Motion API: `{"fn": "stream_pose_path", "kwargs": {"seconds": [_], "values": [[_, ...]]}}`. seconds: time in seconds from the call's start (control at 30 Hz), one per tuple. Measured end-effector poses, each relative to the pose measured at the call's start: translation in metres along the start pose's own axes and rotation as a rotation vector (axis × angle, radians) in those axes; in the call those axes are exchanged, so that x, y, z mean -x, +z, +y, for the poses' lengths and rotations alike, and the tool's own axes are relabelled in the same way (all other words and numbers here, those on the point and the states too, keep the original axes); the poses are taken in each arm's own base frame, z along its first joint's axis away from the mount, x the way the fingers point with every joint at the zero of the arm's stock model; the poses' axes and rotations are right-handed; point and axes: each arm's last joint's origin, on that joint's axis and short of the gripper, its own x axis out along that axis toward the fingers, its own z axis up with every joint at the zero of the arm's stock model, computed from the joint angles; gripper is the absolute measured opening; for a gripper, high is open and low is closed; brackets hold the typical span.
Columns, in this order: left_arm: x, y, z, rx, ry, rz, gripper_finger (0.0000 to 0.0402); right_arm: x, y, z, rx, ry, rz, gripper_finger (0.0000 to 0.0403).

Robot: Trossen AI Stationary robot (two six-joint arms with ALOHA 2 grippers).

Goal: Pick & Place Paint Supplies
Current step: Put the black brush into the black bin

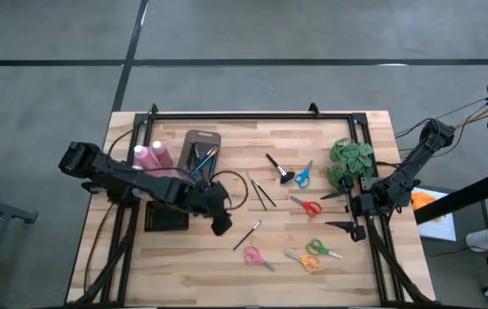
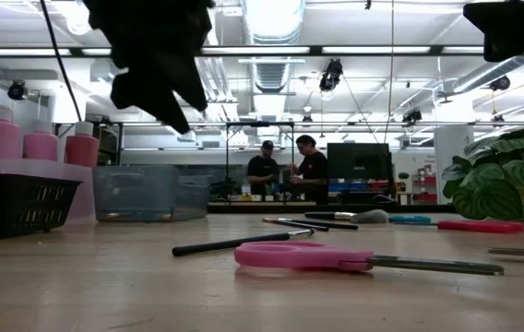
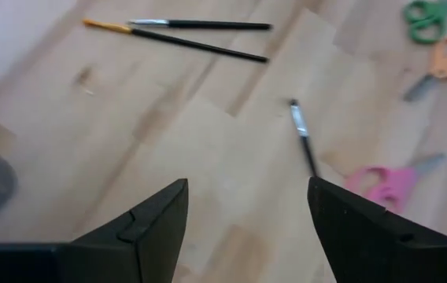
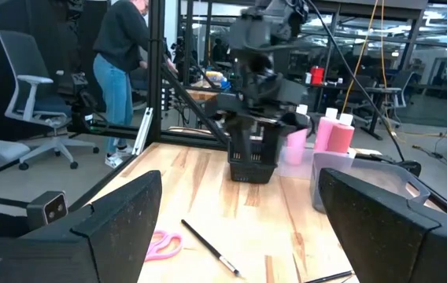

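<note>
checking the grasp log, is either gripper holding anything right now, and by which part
Nothing is held. The left gripper is open over bare table; the right gripper is open and empty too.

Overhead looks straight down; low sits at tabletop level; wrists look close. All share the pink scissors [image 1: 253,256].

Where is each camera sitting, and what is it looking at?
High view: above the table, looking straight down; both arms show, left gripper and right gripper.
Low view: at tabletop height, looking across pink scissors into the room; the left arm hangs in from above.
Left wrist view: looks down past its own open fingers at the tabletop.
Right wrist view: looks across at the left arm and pink bottles.
Shared: the pink scissors show in all four views.
</note>
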Motion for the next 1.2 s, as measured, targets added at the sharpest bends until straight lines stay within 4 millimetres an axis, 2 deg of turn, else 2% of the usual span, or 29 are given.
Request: {"fn": "stream_pose_path", "kwargs": {"seconds": [0.33, 0.5, 0.57, 0.83, 1.07, 1.2], "values": [[0.012, -0.027, -0.038, 0.041, -0.116, -0.078, 0.0264, 0.0, 0.0, 0.0, -0.001, 0.0, 0.0, 0.0341], [0.006, -0.047, -0.057, 0.023, -0.149, -0.066, 0.0264, 0.0, 0.0, 0.0, -0.002, 0.0, 0.0, 0.0341], [0.002, -0.05, -0.065, 0.03, -0.137, -0.076, 0.0263, 0.0, 0.0, 0.0, 0.0, 0.0, 0.0, 0.0341], [-0.031, -0.039, -0.093, -0.085, -0.034, -0.051, 0.0263, 0.0, 0.0, 0.0, 0.001, 0.0, 0.001, 0.0341], [-0.069, -0.026, -0.104, -0.139, 0.134, 0.045, 0.0263, 0.0, 0.0, 0.0, -0.001, 0.0, 0.0, 0.0341], [-0.09, -0.028, -0.106, -0.167, 0.17, 0.069, 0.0263, 0.0, 0.0, 0.0, 0.002, 0.0, 0.002, 0.0341]]}}
